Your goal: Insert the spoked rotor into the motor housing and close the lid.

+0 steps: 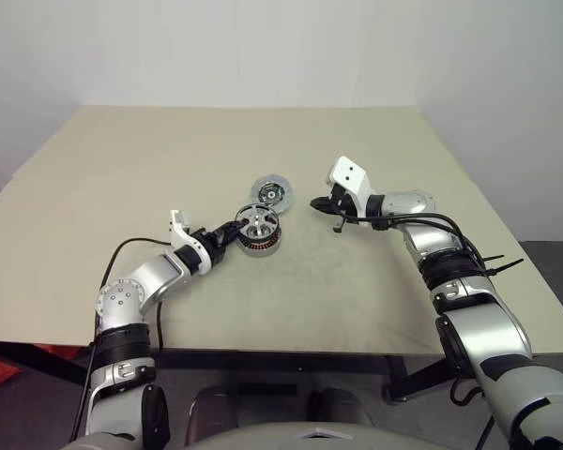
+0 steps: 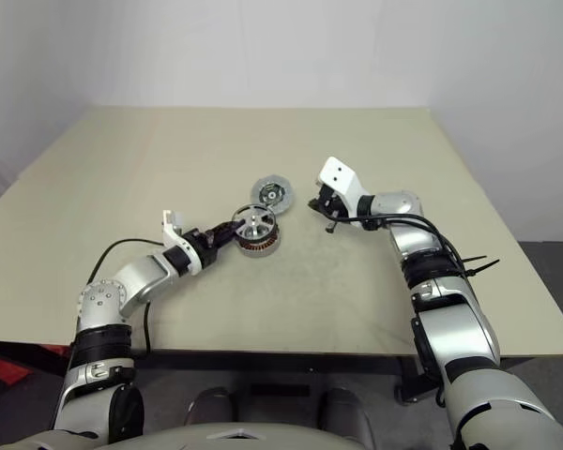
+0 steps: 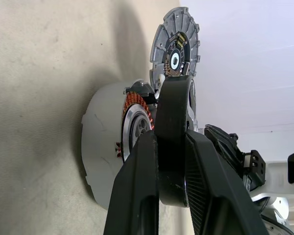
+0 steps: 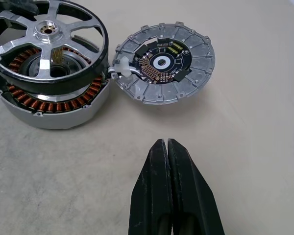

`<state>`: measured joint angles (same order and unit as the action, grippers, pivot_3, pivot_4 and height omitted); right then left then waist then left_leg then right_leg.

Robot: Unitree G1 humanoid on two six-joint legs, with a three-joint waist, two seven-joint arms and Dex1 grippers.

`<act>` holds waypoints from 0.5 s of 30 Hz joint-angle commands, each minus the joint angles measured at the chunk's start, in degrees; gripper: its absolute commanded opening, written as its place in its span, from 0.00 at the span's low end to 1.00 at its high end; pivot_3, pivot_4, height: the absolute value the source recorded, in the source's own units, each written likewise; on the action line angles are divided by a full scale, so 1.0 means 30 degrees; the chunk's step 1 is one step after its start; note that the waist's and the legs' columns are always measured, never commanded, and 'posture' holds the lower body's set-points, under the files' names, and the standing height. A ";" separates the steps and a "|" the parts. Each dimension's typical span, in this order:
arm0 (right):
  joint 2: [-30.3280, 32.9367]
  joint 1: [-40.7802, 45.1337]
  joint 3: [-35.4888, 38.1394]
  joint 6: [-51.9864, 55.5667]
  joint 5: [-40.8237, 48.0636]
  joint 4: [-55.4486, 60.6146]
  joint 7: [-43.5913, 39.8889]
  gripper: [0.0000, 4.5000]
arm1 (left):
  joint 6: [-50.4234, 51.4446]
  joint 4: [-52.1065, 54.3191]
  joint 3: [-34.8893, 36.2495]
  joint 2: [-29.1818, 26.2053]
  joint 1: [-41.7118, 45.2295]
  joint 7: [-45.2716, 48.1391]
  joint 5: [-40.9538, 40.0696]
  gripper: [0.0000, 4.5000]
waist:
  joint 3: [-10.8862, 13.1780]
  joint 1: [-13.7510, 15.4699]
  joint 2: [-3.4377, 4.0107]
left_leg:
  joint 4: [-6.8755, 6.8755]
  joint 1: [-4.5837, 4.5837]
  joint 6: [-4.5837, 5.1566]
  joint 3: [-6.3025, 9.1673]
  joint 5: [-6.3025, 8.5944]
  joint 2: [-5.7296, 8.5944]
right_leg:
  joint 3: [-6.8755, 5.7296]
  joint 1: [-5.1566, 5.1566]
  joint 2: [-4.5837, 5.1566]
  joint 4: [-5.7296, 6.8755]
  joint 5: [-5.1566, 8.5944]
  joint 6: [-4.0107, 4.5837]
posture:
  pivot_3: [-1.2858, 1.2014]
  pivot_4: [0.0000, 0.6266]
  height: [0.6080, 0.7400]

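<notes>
A beige table (image 1: pixel 169 159) is seen from the head views. Near its middle stands the motor housing (image 1: pixel 260 246), and the spoked rotor (image 1: pixel 259 221) is held tilted over its open top by the left gripper (image 1: pixel 233 230), whose two black fingers are clamped on the rotor's dark rim. Just beyond the housing the lid (image 1: pixel 271 192) lies flat on the table, dark centre upward. The right gripper (image 1: pixel 317 203) is held above the table, near the lid and apart from it.

In the left wrist view the rim is shown pinched between the fingers (image 3: pixel 137 196), a detail too small to resolve from the head. In the right wrist view the right gripper's fingers are pressed together on nothing. This view also reveals the copper windings in the housing (image 4: pixel 54 105), the rotor's spokes and central hub (image 4: pixel 48 30), and a small white connector at the lid's edge (image 4: pixel 121 67), which appears to touch the housing. Copper tracks are visible on the lid's dark centre, but no writing can be read there.
</notes>
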<state>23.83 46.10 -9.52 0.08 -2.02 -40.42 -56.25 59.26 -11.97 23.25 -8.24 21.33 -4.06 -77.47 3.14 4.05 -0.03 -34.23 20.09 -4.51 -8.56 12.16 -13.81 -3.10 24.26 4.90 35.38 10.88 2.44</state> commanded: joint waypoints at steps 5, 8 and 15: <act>-0.0010 0.0275 0.0374 -0.0070 0.0394 0.0590 0.0157 0.00 | 0.0368 -0.0221 -0.0082 0.0087 0.0711 0.0023 0.0186 0.09 | 0.0000 0.0004 0.0000 | -0.0002 0.0000 0.0000 0.0001 0.0000 0.0001 | 0.0000 0.0000 0.0002 0.0004 0.0000 0.0000 | 0.52 0.00 1.00; -0.0015 0.0297 0.0388 0.0102 0.0433 0.0800 0.0157 0.00 | 0.0474 -0.0337 -0.0062 0.0136 0.0754 0.0002 0.0329 0.09 | 0.0000 0.0006 0.0000 | -0.0003 -0.0001 0.0000 0.0001 0.0000 0.0001 | 0.0000 0.0000 0.0003 0.0004 0.0000 0.0000 | 0.52 0.00 1.00; -0.0051 0.0245 0.0361 0.0722 0.0482 0.1585 0.0279 0.00 | 0.0348 -0.0503 0.0144 0.0082 0.0799 0.0045 0.0568 0.09 | 0.0000 0.0009 0.0001 | -0.0007 -0.0005 0.0000 0.0000 -0.0001 0.0003 | 0.0000 -0.0007 0.0007 0.0011 0.0000 0.0000 | 0.52 0.00 1.00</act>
<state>23.79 46.10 -9.52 1.98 -1.78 -38.51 -55.92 60.48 -13.90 23.17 -7.93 22.32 -4.22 -76.08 3.14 4.08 -0.03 -34.26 20.07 -4.50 -8.56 12.16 -13.80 -3.10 24.24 4.92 35.41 10.88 2.44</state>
